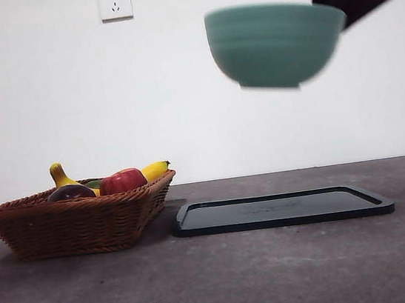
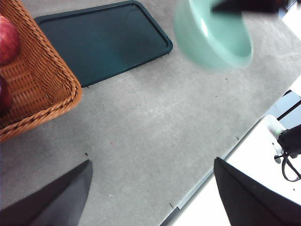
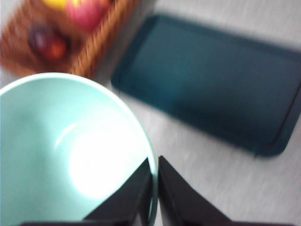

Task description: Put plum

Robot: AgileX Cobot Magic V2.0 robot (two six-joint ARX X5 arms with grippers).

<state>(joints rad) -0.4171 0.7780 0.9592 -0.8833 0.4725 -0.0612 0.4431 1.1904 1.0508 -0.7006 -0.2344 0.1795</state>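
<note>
While aloft, right gripper point(image 3: 155, 181): jaws pinched on the rim of a pale green bowl point(image 1: 276, 43), one inside, one outside.
Bowl: held in the air on the near side of the dark tray point(image 1: 281, 209).
Left gripper point(image 2: 153, 193): jaws spread wide, holding nothing, over bare table point(image 2: 155, 127).
Plum point(image 1: 70, 192): in the wicker basket point(image 1: 77, 222), well away from both grippers, beside a red apple point(image 1: 122, 181) and a banana point(image 1: 155, 170).
Basket: just beside the tray.
</note>
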